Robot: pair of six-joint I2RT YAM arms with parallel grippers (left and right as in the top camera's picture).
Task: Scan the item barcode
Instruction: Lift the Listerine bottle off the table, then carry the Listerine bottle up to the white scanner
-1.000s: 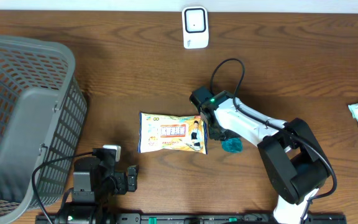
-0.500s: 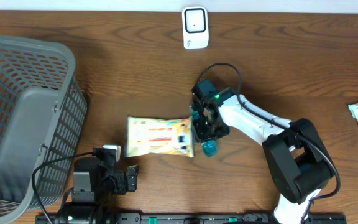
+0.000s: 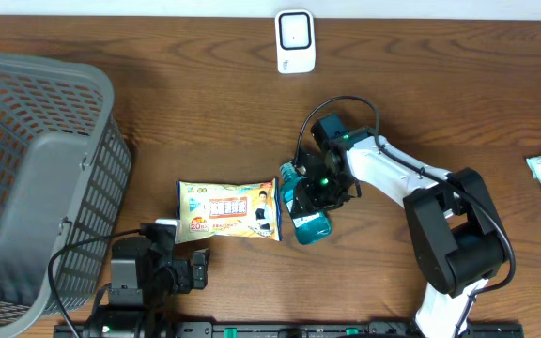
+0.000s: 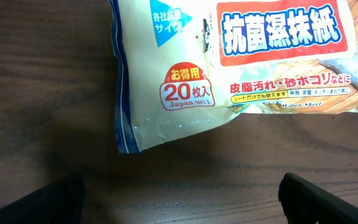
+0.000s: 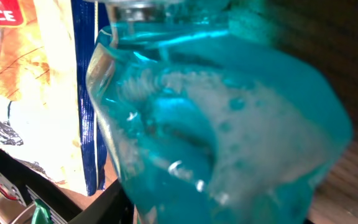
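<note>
– Wood table [image 3: 205, 113]. Wipes packet [image 3: 228, 210] where?
– Flat, mid-table, just ahead of left gripper [image 4: 179, 202]: fingers wide apart, empty. Right gripper [image 3: 302, 203] at packet's right edge; teal bottle between its fingers.

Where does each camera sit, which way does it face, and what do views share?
Overhead: above the table, looking down at the basket, wipes pack, left arm and right arm.
Left wrist: low over the table, facing the pack's corner; its open jaws' tips in the bottom corners.
Right wrist: close against the pack's edge; a teal bottle fills the view.
Shared: all three show the pack.
</note>
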